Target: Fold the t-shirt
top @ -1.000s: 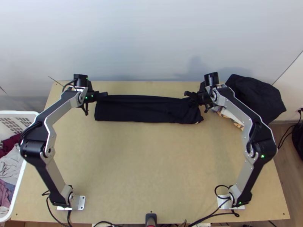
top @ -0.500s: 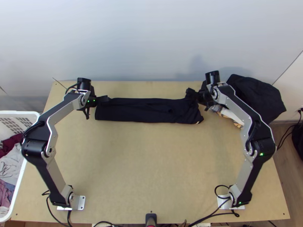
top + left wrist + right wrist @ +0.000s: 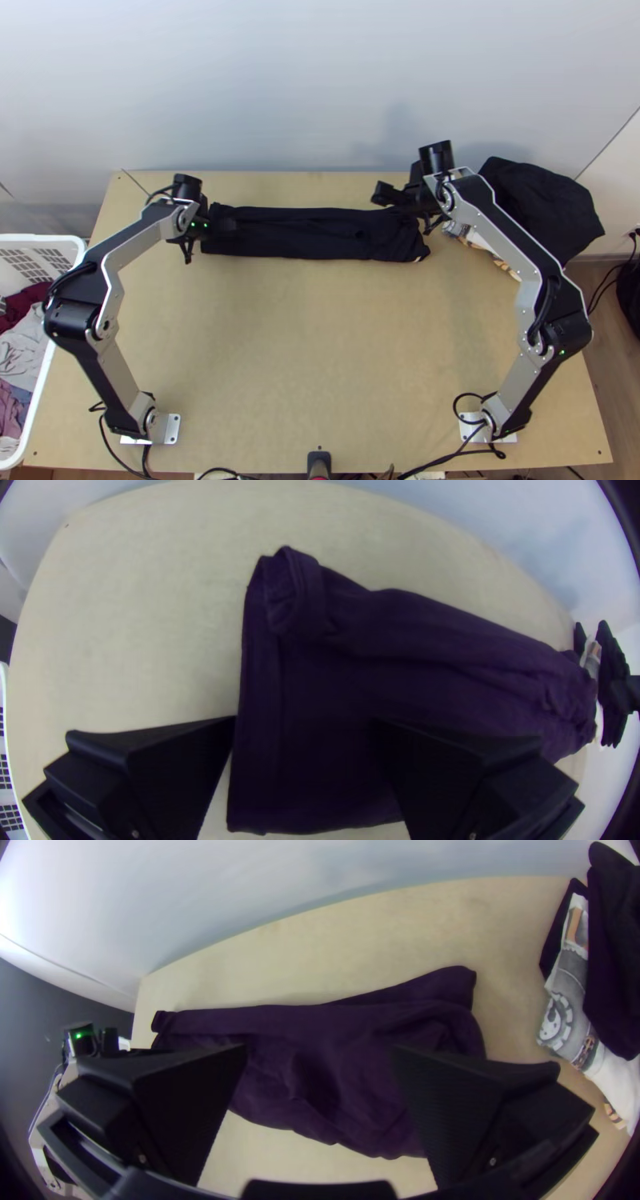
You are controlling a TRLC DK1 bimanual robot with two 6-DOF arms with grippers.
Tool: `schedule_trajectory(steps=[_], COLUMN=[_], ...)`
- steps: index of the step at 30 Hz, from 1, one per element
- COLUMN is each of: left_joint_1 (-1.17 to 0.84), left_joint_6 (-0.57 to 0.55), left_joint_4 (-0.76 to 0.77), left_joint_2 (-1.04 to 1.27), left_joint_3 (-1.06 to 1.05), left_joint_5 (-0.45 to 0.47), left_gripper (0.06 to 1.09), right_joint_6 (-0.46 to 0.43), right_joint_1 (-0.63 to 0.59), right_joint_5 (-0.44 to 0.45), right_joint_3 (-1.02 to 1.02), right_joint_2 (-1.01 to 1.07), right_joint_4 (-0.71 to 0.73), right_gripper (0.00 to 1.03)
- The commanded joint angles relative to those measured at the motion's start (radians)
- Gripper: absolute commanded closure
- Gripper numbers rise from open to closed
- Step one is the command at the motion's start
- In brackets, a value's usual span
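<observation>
black cotton-like t-shirt (image 3: 304, 234) lies as a long narrow strip, left to right across the far part of the light wooden table (image 3: 320, 344); left end fairly straight, right end slanted and rumpled; shallow creases run along it; a small band stands up as a loop (image 3: 287, 590) at the far left corner, and one layer juts past the others at the far right corner.

left gripper (image 3: 305, 721), wide flat black fingers, is over the left end; fingers well spread, no cloth seen pinched; right gripper (image 3: 320, 1049), same type, is by the far edge near the right end; fingers also wide apart, holding nothing visible.

step looks like between folds: lengthwise folding seems mostly done, strip probably being tidied or lined up for another fold; next move likely calls for each gripper to get low at its end, close on all layers wanted, then carry evenly; grabbing only the top layer could open the strip.

hard to make out: layer count in the dark cloth; whether fingertips touch it; left gripper covers part of the left end in the top view; collar and sleeves not identifiable; at far right, a bulky black cloth pile (image 3: 544, 204) partly covers pale printed cloth (image 3: 484, 242); white plastic basket (image 3: 50, 238) at left is cut off by the view's edge.
</observation>
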Motion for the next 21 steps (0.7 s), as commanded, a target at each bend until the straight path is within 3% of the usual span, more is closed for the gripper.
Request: schedule_trajectory(steps=[1, 8, 11, 13, 20, 21], left_joint_1=[-0.03, -0.04, -0.053, -0.059, -0.069, -0.069], left_joint_6=[-0.003, 0.006, 0.01, 0.01, 0.009, 0.009], left_joint_4=[-0.006, -0.064, -0.077, -0.077, -0.032, -0.034], left_joint_2=[0.04, 0.096, 0.109, 0.109, 0.069, 0.06], left_joint_3=[0.003, 0.053, 0.049, 0.042, 0.05, 0.053], left_joint_5=[0.001, 0.001, -0.008, -0.008, -0.01, -0.01], left_gripper=[0.11, 0.12, 0.24, 0.36, 1.05, 1.04], right_joint_6=[-0.014, -0.013, -0.013, -0.013, -0.011, -0.011], right_joint_1=[0.069, 0.106, 0.114, 0.122, 0.146, 0.151], right_joint_5=[0.0, 0.0, -0.002, -0.003, -0.013, -0.014], right_joint_3=[0.007, 0.021, 0.027, 0.027, 0.027, 0.033], right_joint_2=[-0.015, 0.016, 0.028, 0.036, 0.09, 0.099], right_joint_4=[-0.025, -0.025, -0.027, -0.027, -0.027, -0.027], right_gripper=[0.05, 0.05, 0.05, 0.05, 0.05, 0.05])
